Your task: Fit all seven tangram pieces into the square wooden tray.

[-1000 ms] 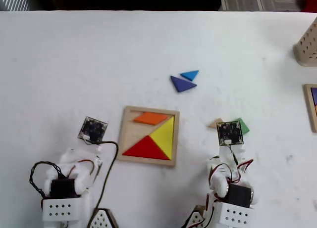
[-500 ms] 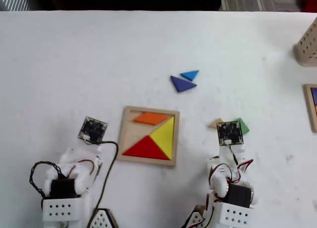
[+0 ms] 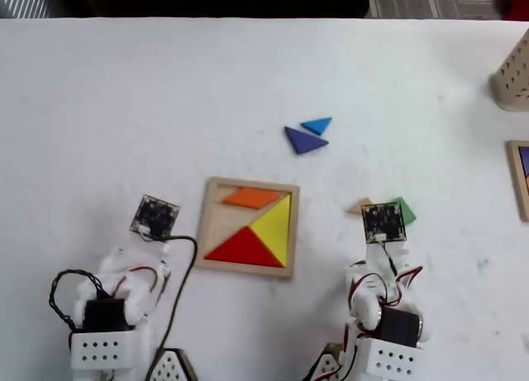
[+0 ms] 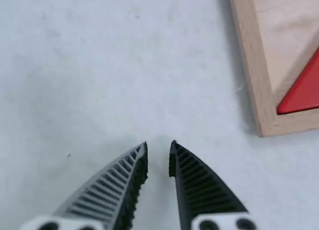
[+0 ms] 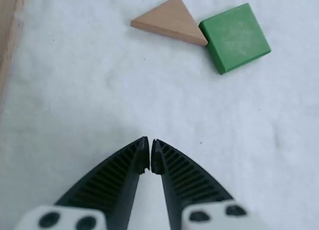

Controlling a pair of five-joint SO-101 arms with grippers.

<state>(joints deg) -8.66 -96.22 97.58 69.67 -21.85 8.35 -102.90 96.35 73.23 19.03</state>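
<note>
Step in hand, as judged: between picks, three of seven pieces seated. The square wooden tray (image 3: 216,226) lies on the white counter (image 3: 124,108) between the two arms. It holds the orange parallelogram (image 3: 251,197) along its far edge, and the yellow triangle (image 3: 274,228) and red triangle (image 3: 242,247) meet along a slanting edge. The tray's left part is bare wood. Four pieces remain outside. The blue triangle (image 3: 316,126) and purple triangle (image 3: 303,140) sit close together beyond the tray. The green square (image 5: 234,37) and the plain wood triangle (image 5: 171,21) touch corner to corner, on the counter to the right of the tray. Left pincer (image 4: 158,155): empty, tips narrowly apart, low over bare counter just beside the tray's near left corner. Right pincer (image 5: 150,157): empty, tips together, pointed at the counter just short of the wood triangle and green square. Likely next move is for the right arm: spread the jaws, advance over one of those two pieces and grip it by its edges. The touching corners call for a clean approach so the neighbouring piece is not dragged along.
</note>
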